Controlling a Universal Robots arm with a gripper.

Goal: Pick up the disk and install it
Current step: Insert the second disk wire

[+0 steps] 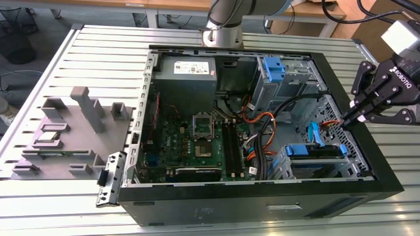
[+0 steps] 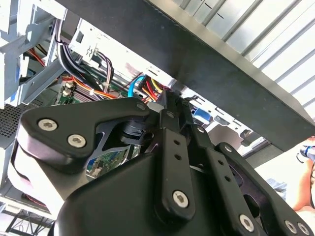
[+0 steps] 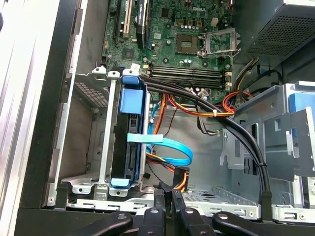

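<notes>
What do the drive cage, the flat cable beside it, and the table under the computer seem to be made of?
The drive cage looks like bare sheet metal: dull grey, thin folded edges, punched holes. The flat cable seems to be flexible plastic: light blue, smooth, bent in a loop. The table looks like aluminium: pale silver, matte, with long parallel slots. Its alloy cannot be told.

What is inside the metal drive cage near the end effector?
The disk on blue rails sits edge-on in the cage. Its label face is hidden.
</notes>
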